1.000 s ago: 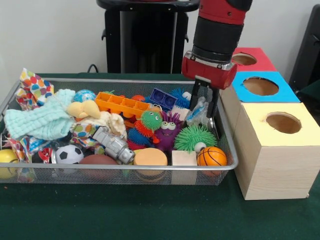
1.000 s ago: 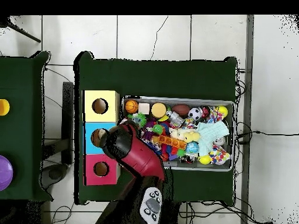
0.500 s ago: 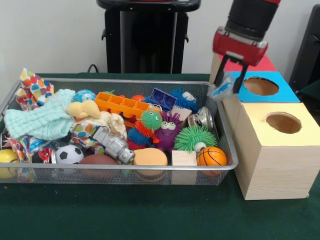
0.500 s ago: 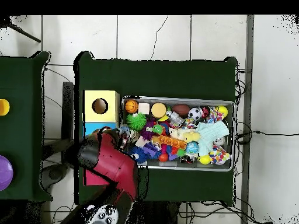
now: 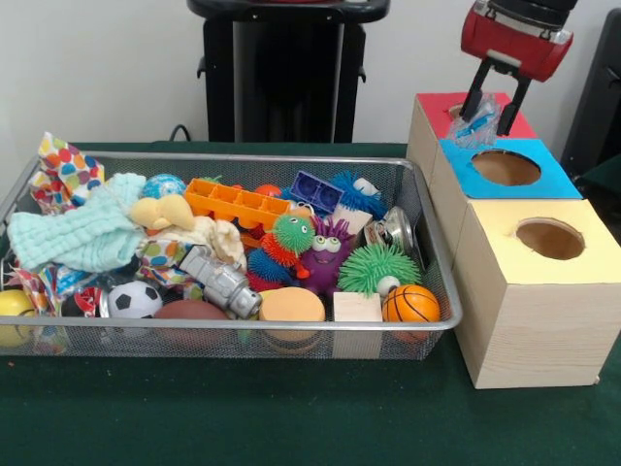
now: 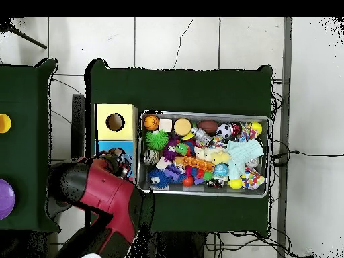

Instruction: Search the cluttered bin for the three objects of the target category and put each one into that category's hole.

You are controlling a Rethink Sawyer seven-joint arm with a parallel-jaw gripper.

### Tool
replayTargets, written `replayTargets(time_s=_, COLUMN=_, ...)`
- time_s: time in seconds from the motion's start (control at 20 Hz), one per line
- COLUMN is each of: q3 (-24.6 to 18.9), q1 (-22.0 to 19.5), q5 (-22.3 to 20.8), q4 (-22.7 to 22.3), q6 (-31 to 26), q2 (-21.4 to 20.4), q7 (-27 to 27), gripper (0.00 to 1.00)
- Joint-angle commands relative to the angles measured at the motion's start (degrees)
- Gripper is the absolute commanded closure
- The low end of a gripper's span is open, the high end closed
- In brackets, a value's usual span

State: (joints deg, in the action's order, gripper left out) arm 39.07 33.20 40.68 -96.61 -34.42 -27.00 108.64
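My gripper (image 5: 493, 109) hangs over the blue box in the middle of the row, shut on a crumpled clear plastic wrapper with blue print (image 5: 474, 125). The wrapper dangles above the blue box (image 5: 505, 184), near its bin-side edge. The yellow box (image 5: 543, 282) stands nearest the camera. In the overhead view the red arm (image 6: 101, 195) covers the red box and part of the blue box (image 6: 125, 146); the wrapper is hidden there. The wire mesh bin (image 5: 243, 335) of toys stands beside the boxes.
The bin holds a small basketball (image 5: 410, 303), a green spiky ball (image 5: 378, 265), a metal can (image 5: 399, 231), a soccer ball (image 5: 133, 299), an orange tray (image 5: 236, 205), a mint cloth (image 5: 87, 233) and several other toys. The yellow box's hole (image 6: 115, 122) shows from overhead.
The gripper has lifted the wrapper out of the bin's right end, then carried it up and across to above the blue box.
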Motion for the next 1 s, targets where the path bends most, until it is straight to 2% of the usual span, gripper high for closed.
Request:
replayTargets(time_s=0.05, q3=-3.0, q1=0.1, q5=2.1, q4=0.4, q6=-3.0, q2=0.1, q7=22.1, gripper=1.00)
replayTargets(time_s=0.25, q3=-4.9, q1=0.5, q5=2.2, q4=-0.8, q6=-0.5, q2=0.0, q7=24.0, gripper=1.00)
replayTargets(time_s=0.7, q3=-8.8, q1=1.1, q5=4.2, q4=1.3, q6=2.2, q2=1.1, q7=28.6, gripper=1.00)
replayTargets(time_s=1.0, q3=-9.6, q1=1.0, q5=5.1, q4=2.1, q6=4.1, q2=2.4, q7=29.4, gripper=1.00)
